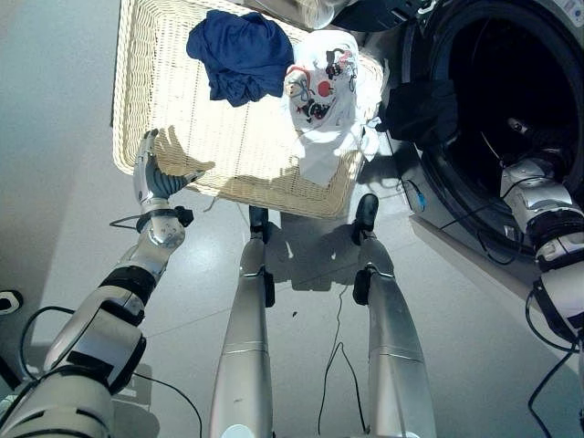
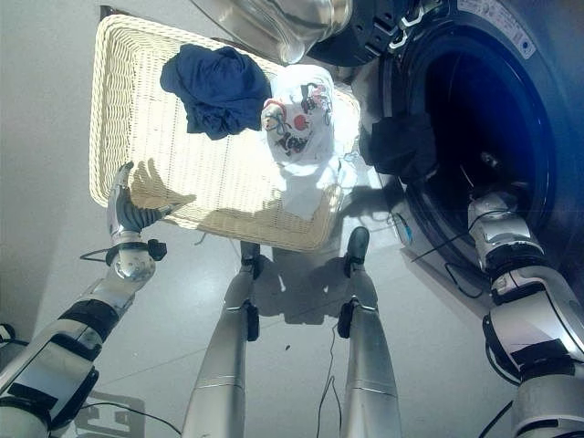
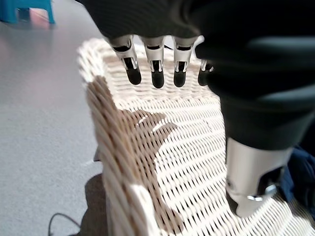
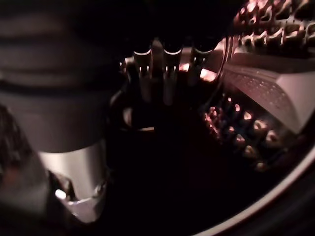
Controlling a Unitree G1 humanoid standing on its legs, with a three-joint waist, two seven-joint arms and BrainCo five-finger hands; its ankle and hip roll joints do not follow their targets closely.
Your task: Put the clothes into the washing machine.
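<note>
A wide wicker basket [image 1: 146, 82] lies on the floor in front of me. In it are a navy garment [image 1: 239, 53] and a white printed garment [image 1: 321, 91] that drapes over the basket's right rim. A dark garment [image 1: 422, 111] hangs at the left rim of the washing machine's opening [image 1: 511, 82]. My left hand [image 1: 151, 175] hovers open over the basket's near left corner, its fingers [image 3: 157, 73] straight above bare wicker. My right arm [image 1: 538, 201] reaches into the dark drum, where my right hand [image 4: 170, 78] has straight fingers with nothing seen between them.
The washer's open door [image 2: 274, 23] with its shiny bowl stands behind the basket, at the top. Grey floor runs left of the basket. A blue stool [image 3: 24, 10] stands far off on that side.
</note>
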